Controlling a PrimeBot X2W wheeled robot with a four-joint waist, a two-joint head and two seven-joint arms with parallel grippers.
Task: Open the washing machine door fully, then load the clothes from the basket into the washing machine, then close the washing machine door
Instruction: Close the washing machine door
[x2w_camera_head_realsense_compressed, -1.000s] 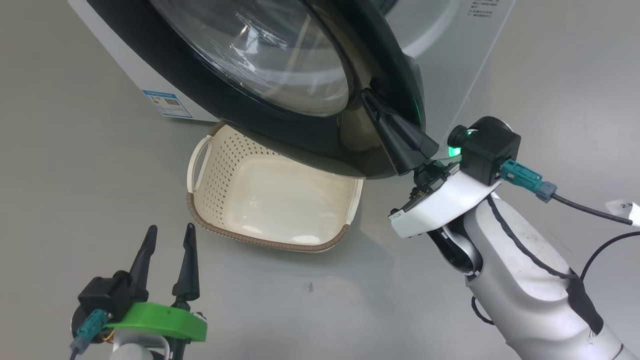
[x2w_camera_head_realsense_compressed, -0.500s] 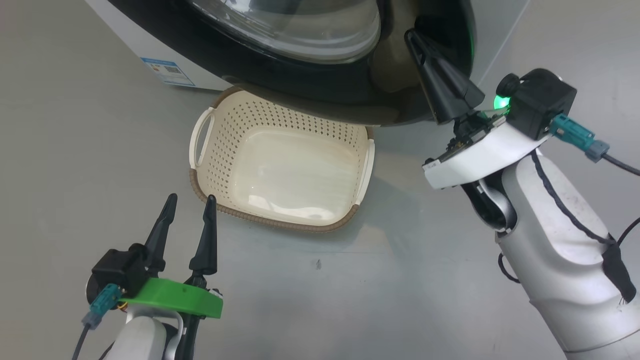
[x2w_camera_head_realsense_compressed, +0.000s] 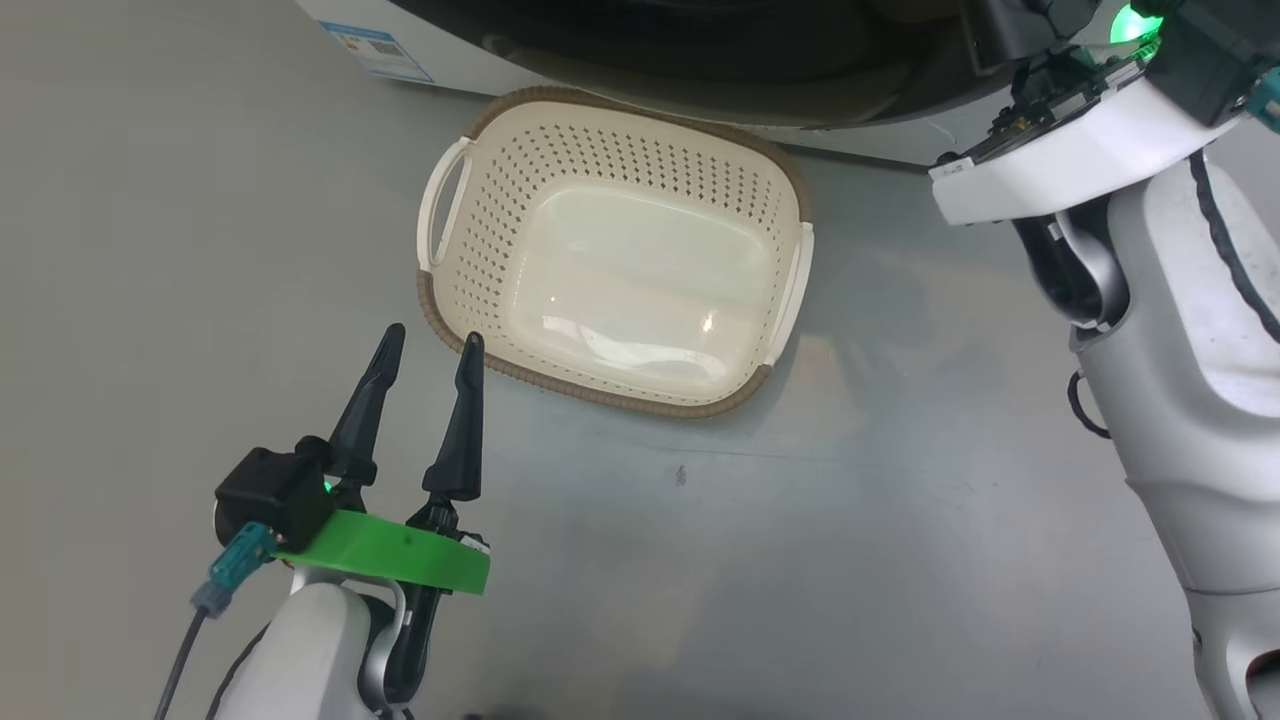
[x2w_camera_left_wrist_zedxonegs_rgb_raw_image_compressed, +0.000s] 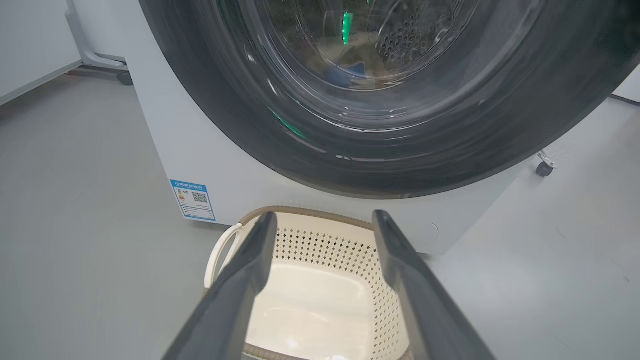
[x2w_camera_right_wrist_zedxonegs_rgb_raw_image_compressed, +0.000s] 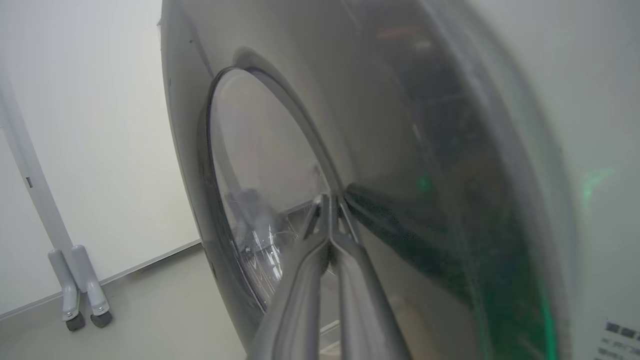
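Note:
The basket (x2w_camera_head_realsense_compressed: 620, 250) sits on the floor with nothing in it; its far end shows in the left wrist view (x2w_camera_left_wrist_zedxonegs_rgb_raw_image_compressed: 325, 245). My left gripper (x2w_camera_head_realsense_compressed: 432, 340) hovers open by its near left corner, fingers (x2w_camera_left_wrist_zedxonegs_rgb_raw_image_compressed: 250, 270) spread. The washing machine door (x2w_camera_left_wrist_zedxonegs_rgb_raw_image_compressed: 380, 165), black-rimmed with bulging glass, covers the front of the white washing machine (x2w_camera_left_wrist_zedxonegs_rgb_raw_image_compressed: 200, 145). Through the glass, a bit of blue and cream of the clothes (x2w_camera_left_wrist_zedxonegs_rgb_raw_image_compressed: 347, 75) lies in the drum. My right gripper (x2w_camera_right_wrist_zedxonegs_rgb_raw_image_compressed: 327, 200) is shut, tips pressed on the door's glossy rim (x2w_camera_right_wrist_zedxonegs_rgb_raw_image_compressed: 390, 165) beside the glass. My right wrist (x2w_camera_head_realsense_compressed: 1060, 150) is at the upper right.
A blue sticker (x2w_camera_left_wrist_zedxonegs_rgb_raw_image_compressed: 194, 200) marks the washer's lower left corner. Grey floor (x2w_camera_head_realsense_compressed: 800, 550) stretches all around the basket. A wheeled frame leg (x2w_camera_right_wrist_zedxonegs_rgb_raw_image_compressed: 80, 290) stands by the white wall, and a small caster (x2w_camera_left_wrist_zedxonegs_rgb_raw_image_compressed: 544, 169) shows at the washer's right.
The door, which hung out over the basket, has swung in towards the machine with my shut right gripper against its rim. The head camera has shifted too. My left gripper stays open.

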